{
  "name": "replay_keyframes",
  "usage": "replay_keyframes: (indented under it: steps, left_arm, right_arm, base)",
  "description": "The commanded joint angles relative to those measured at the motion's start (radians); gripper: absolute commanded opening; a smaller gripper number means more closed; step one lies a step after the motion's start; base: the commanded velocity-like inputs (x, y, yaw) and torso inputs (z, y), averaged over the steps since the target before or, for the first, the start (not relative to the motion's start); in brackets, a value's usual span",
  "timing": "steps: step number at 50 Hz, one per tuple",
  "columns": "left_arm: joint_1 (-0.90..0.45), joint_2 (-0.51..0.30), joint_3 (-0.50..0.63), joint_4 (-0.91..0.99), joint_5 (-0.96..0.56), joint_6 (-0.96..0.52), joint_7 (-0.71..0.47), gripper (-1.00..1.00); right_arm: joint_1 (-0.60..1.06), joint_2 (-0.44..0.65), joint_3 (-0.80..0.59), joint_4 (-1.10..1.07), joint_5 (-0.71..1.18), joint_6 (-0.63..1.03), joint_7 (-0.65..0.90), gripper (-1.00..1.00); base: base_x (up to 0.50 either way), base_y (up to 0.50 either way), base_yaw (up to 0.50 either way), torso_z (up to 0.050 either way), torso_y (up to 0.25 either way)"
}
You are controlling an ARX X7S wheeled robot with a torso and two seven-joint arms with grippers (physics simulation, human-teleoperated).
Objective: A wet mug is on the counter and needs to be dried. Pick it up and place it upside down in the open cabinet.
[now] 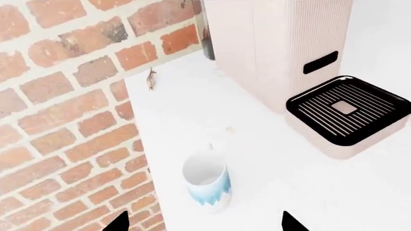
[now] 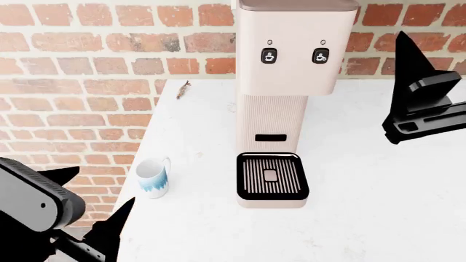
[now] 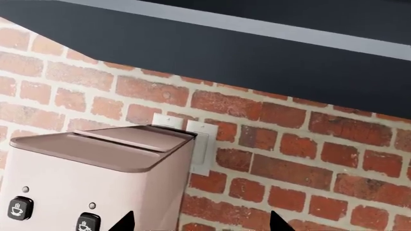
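The mug (image 2: pixel 153 177), white with a jagged light-blue pattern, stands upright on the white counter (image 2: pixel 364 218) near its left edge, left of the coffee machine. In the left wrist view the mug (image 1: pixel 207 180) shows its grey inside, standing on the counter (image 1: pixel 289 192). My left gripper (image 1: pixel 205 224) is open and empty, just short of the mug; in the head view it (image 2: pixel 95 196) sits low at the left. My right gripper (image 2: pixel 415 82) is raised at the right, open and empty, facing the brick wall (image 3: pixel 202 222). The open cabinet shows only its underside, in the right wrist view.
A tall beige coffee machine (image 2: pixel 291 82) with a black drip tray (image 2: pixel 271 176) stands mid-counter, right of the mug. A small brown scrap (image 2: pixel 183 89) lies at the back left. Brick wall (image 2: pixel 73 82) runs behind and to the left. A dark cabinet underside (image 3: pixel 257 48) hangs above.
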Motion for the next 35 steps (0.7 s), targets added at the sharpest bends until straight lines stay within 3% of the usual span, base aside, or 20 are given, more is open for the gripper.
replay_keyframes:
  steps: [1,8,20,35]
  left_arm:
    - [0.142,0.172,-0.12,-0.006,0.171,-0.165,0.144,1.0]
    - [0.18,0.204,-0.126,0.018,0.298,-0.16,0.232,1.0]
    - [0.207,0.28,-0.064,0.059,0.695,-0.106,0.462,1.0]
    - [0.236,0.3,0.107,0.049,0.948,0.016,0.603,1.0]
  right_arm:
    - [-0.043,-0.011,0.023,-0.016,-0.02,-0.001,-0.018,1.0]
    - [-0.067,-0.019,0.037,-0.022,-0.039,0.0,-0.037,1.0]
    - [-0.098,-0.025,0.053,-0.032,-0.054,-0.003,-0.052,1.0]
    - [-0.113,-0.021,0.055,-0.03,-0.056,-0.011,-0.061,1.0]
  base:
    - [0.0,0.0,0.0,0.0,0.0]
    - [0.0,0.0,0.0,0.0,0.0]
    - [0.0,0.0,0.0,0.0,0.0]
    - [0.0,0.0,0.0,0.0,0.0]
